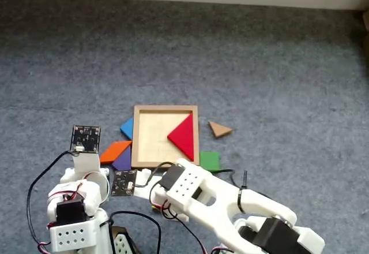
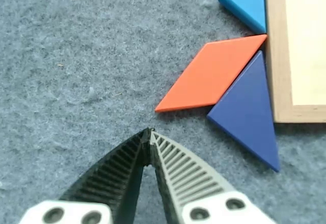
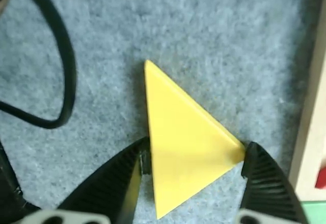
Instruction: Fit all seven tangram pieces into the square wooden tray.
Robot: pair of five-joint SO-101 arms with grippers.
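The square wooden tray lies on the grey carpet with a red triangle inside it. Along the tray's left side lie a light blue piece, an orange parallelogram and a dark blue triangle. My left gripper is shut and holds nothing; it hovers just short of the orange parallelogram's corner. A yellow triangle lies flat on the carpet beside the tray rim. My right gripper spans it, one finger against its long edge and the other against its corner.
A green square lies at the tray's near right corner. A brown triangle sits to the tray's right. A black cable loops over the carpet close to the yellow triangle. Open carpet stretches beyond the tray.
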